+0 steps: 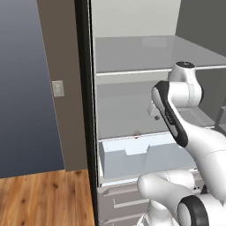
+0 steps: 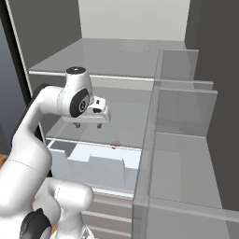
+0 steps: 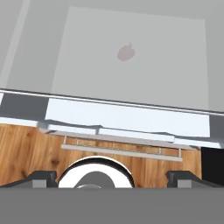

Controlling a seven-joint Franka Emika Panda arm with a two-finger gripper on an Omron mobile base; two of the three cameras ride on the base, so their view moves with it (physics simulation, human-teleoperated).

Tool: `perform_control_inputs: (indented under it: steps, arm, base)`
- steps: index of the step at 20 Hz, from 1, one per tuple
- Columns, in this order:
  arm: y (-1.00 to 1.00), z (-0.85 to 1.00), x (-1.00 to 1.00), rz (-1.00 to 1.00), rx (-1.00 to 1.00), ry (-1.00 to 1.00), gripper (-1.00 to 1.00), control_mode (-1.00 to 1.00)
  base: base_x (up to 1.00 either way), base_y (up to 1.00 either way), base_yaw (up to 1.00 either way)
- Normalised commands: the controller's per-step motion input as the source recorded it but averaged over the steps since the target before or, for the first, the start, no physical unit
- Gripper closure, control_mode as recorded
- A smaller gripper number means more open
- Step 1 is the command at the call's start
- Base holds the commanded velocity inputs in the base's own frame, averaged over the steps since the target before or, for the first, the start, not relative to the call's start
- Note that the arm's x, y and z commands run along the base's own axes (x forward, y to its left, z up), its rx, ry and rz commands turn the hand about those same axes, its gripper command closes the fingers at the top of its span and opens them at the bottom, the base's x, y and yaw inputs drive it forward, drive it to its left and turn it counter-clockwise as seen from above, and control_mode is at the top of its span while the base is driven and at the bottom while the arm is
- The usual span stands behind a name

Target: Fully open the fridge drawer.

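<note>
Spread wide, end effector [image 3: 112,177] grips nothing — hovering above the fridge drawer [image 3: 127,120].

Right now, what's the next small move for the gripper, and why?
Probably lower the gripper toward the notched front wall of the fridge drawer. It hovers above the drawer over the glass shelf, apart from the drawer front, holding nothing. The drawer looks only slightly out.
</note>
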Motion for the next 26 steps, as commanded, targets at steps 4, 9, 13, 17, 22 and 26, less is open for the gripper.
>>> perform_control_inputs:
  steps: [4,9,13,17,22,26]
  arm:
    - [0.0,0.0,0.0,0.0,0.0,0.0,-1.0,1.0]
    - [0.0,0.0,0.0,0.0,0.0,0.0,-1.0,1.0]
    - [0.0,0.0,0.0,0.0,0.0,0.0,-1.0,1.0]
    - [0.0,0.0,0.0,0.0,0.0,0.0,-1.0,1.0]
    - [0.0,0.0,0.0,0.0,0.0,0.0,-1.0,1.0]
    - [0.0,0.0,0.0,0.0,0.0,0.0,-1.0,1.0]
  base:
    - [-0.26,-0.03,0.0]
    - [-0.32,-0.11,0.0]
    - [-0.31,-0.1,0.0]
    - [-0.38,-0.15,0.0]
    - [-0.42,-0.16,0.0]
    - [-0.44,-0.18,0.0]
